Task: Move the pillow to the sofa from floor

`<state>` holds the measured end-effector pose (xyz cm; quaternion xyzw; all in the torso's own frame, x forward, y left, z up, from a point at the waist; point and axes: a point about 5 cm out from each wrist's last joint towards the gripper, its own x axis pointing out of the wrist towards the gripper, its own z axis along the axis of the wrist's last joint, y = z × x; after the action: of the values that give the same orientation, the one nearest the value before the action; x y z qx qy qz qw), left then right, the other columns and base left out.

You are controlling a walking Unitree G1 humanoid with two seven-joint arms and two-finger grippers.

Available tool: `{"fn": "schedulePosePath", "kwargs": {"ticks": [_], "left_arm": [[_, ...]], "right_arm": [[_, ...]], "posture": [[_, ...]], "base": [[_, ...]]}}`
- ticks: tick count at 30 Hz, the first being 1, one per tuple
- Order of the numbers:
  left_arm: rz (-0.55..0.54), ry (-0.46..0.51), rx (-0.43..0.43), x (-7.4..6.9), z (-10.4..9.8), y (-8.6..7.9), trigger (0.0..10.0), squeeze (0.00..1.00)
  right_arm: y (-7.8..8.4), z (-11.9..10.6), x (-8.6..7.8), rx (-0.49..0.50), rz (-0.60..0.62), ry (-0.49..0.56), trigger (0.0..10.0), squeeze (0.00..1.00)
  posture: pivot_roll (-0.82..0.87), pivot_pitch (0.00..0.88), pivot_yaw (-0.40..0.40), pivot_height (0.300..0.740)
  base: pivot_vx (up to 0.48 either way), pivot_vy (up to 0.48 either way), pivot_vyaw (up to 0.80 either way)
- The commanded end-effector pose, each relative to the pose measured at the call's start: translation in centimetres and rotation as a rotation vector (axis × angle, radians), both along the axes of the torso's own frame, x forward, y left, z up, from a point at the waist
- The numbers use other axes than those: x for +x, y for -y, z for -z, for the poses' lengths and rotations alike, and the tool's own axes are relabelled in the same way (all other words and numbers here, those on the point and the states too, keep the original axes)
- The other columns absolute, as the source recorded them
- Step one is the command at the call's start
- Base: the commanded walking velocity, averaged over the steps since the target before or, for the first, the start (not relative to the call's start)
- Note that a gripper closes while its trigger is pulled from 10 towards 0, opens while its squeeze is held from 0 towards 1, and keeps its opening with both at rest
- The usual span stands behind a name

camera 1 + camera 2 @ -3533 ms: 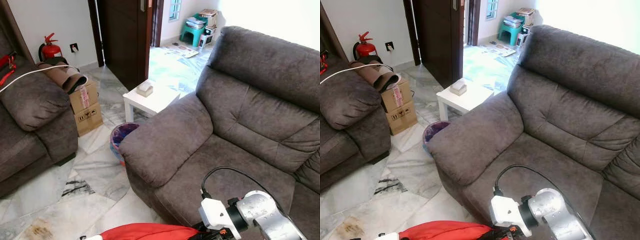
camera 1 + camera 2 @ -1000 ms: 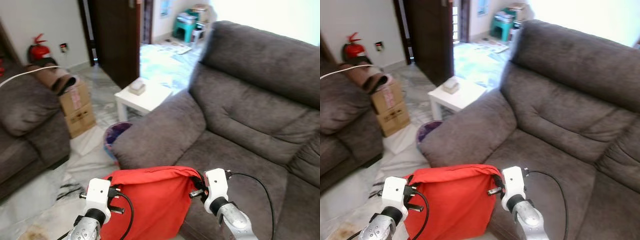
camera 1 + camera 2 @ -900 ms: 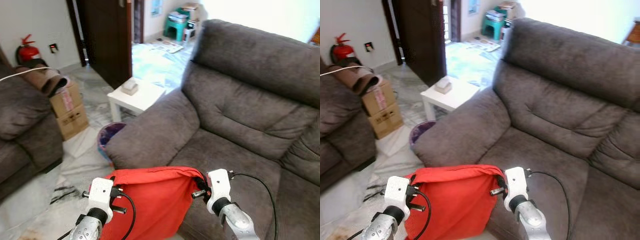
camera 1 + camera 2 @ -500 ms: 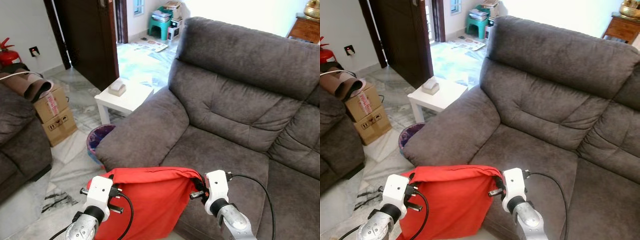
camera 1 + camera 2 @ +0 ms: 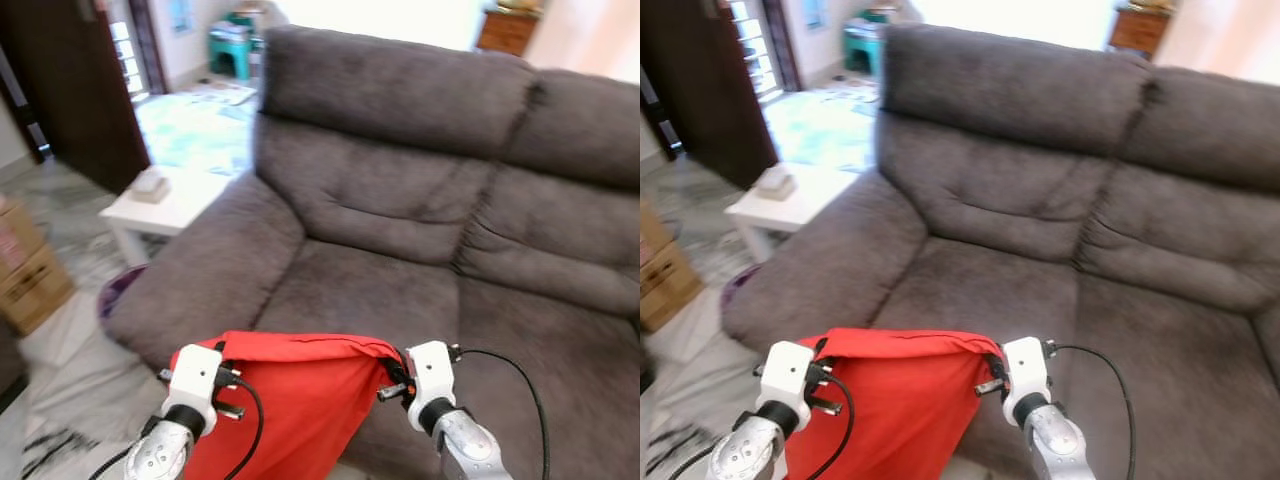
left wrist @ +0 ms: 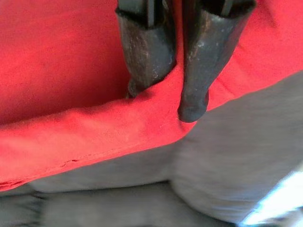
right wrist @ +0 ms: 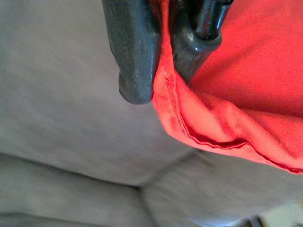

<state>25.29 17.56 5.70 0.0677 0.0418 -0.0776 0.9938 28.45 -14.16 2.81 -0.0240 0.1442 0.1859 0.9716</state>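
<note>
Since half a second ago the whole picture has swung to the right: the dark door and the cardboard boxes have slid toward the left edge, and a second seat of the grey sofa (image 5: 420,200) has come into view, so the camera has turned while the red pillow (image 5: 285,395) has kept its place between the two arms. One pillow is seen, held up by its top edge in front of the sofa's seat, its lower part hanging down out of view.

The left gripper (image 6: 169,92) is pinched on the pillow's upper left corner, a fold of red cloth being squeezed between its two black fingers (image 6: 147,45). The right gripper (image 7: 158,78) is pressed together on the upper right corner, the stitched seam being caught between its fingers (image 7: 132,52). Grey upholstery is seen behind both.

One white side table (image 5: 165,205) stands just beside the sofa's left armrest, with one small box (image 5: 152,184) on it. One teal stool (image 5: 230,45) is seen farther back.
</note>
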Motion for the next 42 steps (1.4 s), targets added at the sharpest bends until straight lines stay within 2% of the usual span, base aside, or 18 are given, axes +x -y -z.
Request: {"fn": "schedulePosePath", "kwargs": {"ticks": [1, 13, 16, 19, 25, 39, 42], "left_arm": [[-0.017, 0.082, -0.023, 0.5, -1.5, -0.2, 10.0, 0.0], [-0.018, 0.084, -0.034, 0.5, -1.5, 0.1, 10.0, 0.0], [-0.01, 0.085, -0.029, 0.3, -1.5, 0.1, 10.0, 0.0], [-0.015, 0.08, -0.022, 0.3, -1.4, 0.0, 10.0, 0.0], [-0.007, 0.078, -0.023, 0.2, -1.4, 0.2, 10.0, 0.0], [-0.002, 0.079, -0.026, 0.3, -1.5, 0.2, 10.0, 0.0], [-0.007, 0.081, -0.026, 0.3, -1.5, 0.1, 10.0, 0.0]], "right_arm": [[1.5, -1.6, 1.0, -0.002, 0.063, 0.084, 10.0, 0.0], [1.5, -2.0, 1.4, -0.012, 0.055, 0.101, 10.0, 0.0], [1.0, -2.5, 1.6, 0.029, 0.036, 0.133, 10.0, 0.0], [0.6, -2.7, 1.6, 0.018, 0.007, 0.142, 10.0, 0.0], [0.4, -3.4, 1.8, 0.047, -0.001, 0.184, 10.0, 0.0], [0.4, -3.6, 2.0, 0.021, -0.01, 0.209, 10.0, 0.0], [0.1, -3.6, 1.9, -0.004, -0.043, 0.208, 10.0, 0.0]], "posture": [[0.14, 0.073, -0.04, 0.74], [0.15, 0.078, -0.05, 0.74], [0.15, 0.082, -0.051, 0.74], [0.15, 0.085, -0.052, 0.74], [0.15, 0.086, -0.05, 0.74], [0.15, 0.084, -0.048, 0.74], [0.15, 0.085, -0.049, 0.74]], "base": [[0.0, 0.0, -0.8], [0.0, 0.0, -0.8], [0.0, 0.0, 0.0], [0.0, -0.082, 0.0], [0.0, -0.423, 0.0], [0.0, -0.458, 0.0], [0.0, -0.458, 0.0]]}}
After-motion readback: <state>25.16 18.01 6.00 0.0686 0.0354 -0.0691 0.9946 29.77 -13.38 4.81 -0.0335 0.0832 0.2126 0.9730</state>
